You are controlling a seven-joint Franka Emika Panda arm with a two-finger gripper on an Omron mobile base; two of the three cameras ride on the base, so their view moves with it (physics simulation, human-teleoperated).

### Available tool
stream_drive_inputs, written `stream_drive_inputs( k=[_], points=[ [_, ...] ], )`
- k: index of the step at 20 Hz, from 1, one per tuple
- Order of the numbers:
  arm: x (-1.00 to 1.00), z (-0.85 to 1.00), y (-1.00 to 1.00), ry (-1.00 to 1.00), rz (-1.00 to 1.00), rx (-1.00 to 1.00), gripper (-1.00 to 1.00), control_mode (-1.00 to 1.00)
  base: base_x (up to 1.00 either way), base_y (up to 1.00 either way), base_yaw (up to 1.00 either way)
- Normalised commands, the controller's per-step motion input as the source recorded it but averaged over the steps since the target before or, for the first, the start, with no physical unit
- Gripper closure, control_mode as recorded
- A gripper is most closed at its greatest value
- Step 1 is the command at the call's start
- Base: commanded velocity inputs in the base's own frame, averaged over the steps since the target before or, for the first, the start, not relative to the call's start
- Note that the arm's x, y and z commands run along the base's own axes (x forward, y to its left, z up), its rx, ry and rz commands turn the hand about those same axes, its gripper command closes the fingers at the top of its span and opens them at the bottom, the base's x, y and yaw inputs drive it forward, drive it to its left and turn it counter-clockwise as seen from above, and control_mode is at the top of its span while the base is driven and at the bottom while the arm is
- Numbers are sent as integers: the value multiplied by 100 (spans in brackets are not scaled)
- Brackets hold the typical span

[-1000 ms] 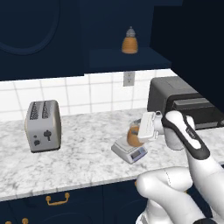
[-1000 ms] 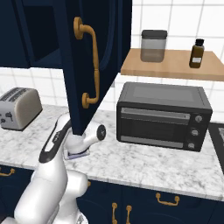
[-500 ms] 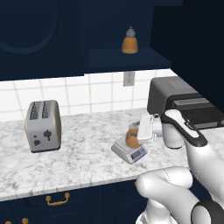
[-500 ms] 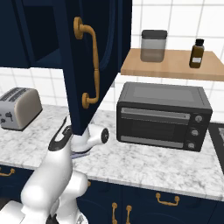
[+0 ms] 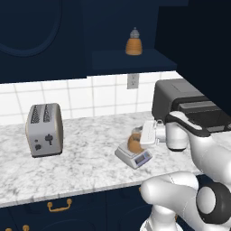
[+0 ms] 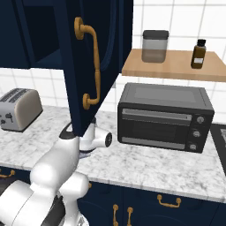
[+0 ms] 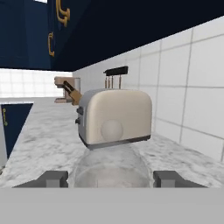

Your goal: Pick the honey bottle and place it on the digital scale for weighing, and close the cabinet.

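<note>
A honey bottle (image 5: 135,141) stands upright on the digital scale (image 5: 128,156), which sits on the marble counter in front of the toaster oven. My gripper (image 5: 145,134) reaches in level from the right with its fingers on either side of the bottle. In the hand view the bottle (image 7: 110,168) is a blurred dome between the fingertips (image 7: 52,179), with no gap on either side, so the gripper (image 7: 110,180) is closed on it. A second honey bottle (image 5: 134,43) rests on the cabinet shelf (image 5: 113,61). The cabinet door (image 6: 108,53) with its gold handle (image 6: 90,66) stands open and hides part of my hand.
A silver toaster (image 5: 43,129) stands at the left of the counter (image 5: 85,167). The black toaster oven (image 6: 165,116) is close behind my wrist. Above it a wooden shelf (image 6: 172,66) carries a jar (image 6: 155,46) and a brown bottle (image 6: 199,54). Navy drawers run below.
The bottle has sunk slightly and now rests on the scale. My forearm has swung a little to the right and lower, while the hand stays at the bottle.
</note>
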Motion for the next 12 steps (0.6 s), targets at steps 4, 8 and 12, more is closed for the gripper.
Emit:
stream_drive_inputs(
  k=[4,8,12],
  points=[
    [32,-19,16,0,0,0,100,-100,0,0,0],
    [28,-26,7,0,0,0,100,-100,0,0,0],
    [14,-31,0,0,0,0,100,-100,0,0,0]
  ],
)
